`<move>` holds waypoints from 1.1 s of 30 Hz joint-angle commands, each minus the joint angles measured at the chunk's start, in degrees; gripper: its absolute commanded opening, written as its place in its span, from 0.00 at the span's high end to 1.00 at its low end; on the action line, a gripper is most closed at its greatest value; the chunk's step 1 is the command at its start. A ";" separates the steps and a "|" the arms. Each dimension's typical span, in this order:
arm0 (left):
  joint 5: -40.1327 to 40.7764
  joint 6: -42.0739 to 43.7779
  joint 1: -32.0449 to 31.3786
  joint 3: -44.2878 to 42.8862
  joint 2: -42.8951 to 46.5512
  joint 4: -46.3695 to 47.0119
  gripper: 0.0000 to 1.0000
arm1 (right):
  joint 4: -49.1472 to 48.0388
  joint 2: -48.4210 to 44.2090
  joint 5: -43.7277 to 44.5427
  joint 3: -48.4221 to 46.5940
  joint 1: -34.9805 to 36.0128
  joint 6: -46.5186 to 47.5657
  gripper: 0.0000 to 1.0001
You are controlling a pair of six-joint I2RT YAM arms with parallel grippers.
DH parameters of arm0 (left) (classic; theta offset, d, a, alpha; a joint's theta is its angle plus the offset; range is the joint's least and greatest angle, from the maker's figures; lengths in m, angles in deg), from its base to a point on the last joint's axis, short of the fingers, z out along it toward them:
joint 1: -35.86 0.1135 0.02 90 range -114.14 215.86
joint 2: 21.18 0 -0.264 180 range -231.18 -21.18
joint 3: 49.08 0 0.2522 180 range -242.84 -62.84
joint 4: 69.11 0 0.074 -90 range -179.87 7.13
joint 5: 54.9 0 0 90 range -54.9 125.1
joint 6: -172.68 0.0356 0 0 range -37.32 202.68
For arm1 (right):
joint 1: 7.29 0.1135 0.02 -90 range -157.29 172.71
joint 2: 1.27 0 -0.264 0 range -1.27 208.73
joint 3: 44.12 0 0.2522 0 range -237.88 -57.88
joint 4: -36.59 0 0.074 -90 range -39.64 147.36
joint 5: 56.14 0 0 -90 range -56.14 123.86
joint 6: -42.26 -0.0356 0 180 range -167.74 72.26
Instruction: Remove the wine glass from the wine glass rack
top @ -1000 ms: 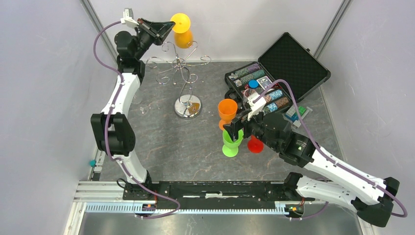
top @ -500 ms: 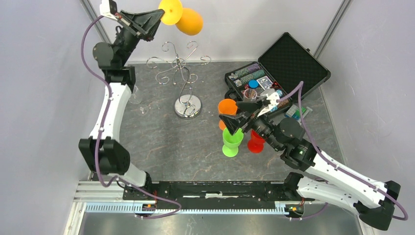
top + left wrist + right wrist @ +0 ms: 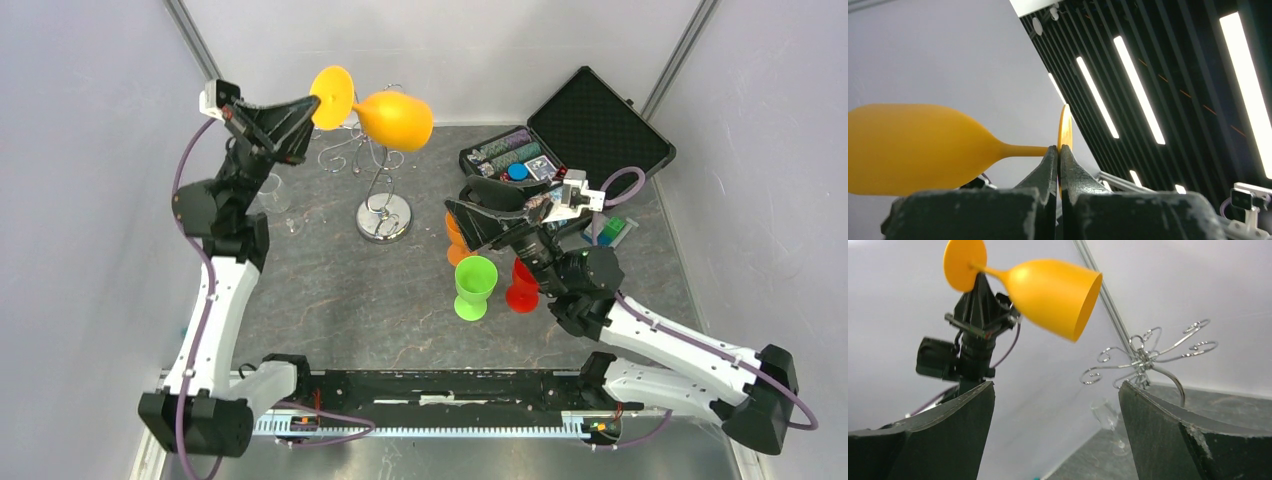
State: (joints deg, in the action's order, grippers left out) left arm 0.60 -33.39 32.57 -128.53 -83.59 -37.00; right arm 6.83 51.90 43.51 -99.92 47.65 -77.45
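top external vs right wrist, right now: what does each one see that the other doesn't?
Top external only: the rack's round base, the chip case, a green goblet and a red goblet on the table. Right wrist only: the wine glass seen into its open mouth. Both: the left gripper shut on the glass's foot, glass sideways, off the wine glass rack.
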 commanded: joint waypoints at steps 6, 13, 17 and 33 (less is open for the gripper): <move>2.90 -13.87 -3.25 7.52 9.55 3.80 0.98 | -12.71 7.48 -5.76 -5.63 -0.25 -1.12 0.02; 3.25 -15.39 -4.26 10.04 12.74 3.11 0.98 | -18.08 13.22 -17.63 -11.09 -0.29 -0.01 0.05; 3.47 -15.76 -4.77 10.06 13.19 2.97 0.98 | -21.16 15.73 -26.24 -13.81 -0.44 -0.65 0.18; 4.16 -7.96 -5.85 10.54 16.23 -4.31 0.66 | -36.68 12.56 -28.39 -4.84 -0.61 -3.22 1.00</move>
State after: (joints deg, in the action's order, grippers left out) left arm 3.58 -35.95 26.50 -117.04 -68.42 -41.46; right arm -25.76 67.00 14.53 -105.82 47.34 -81.95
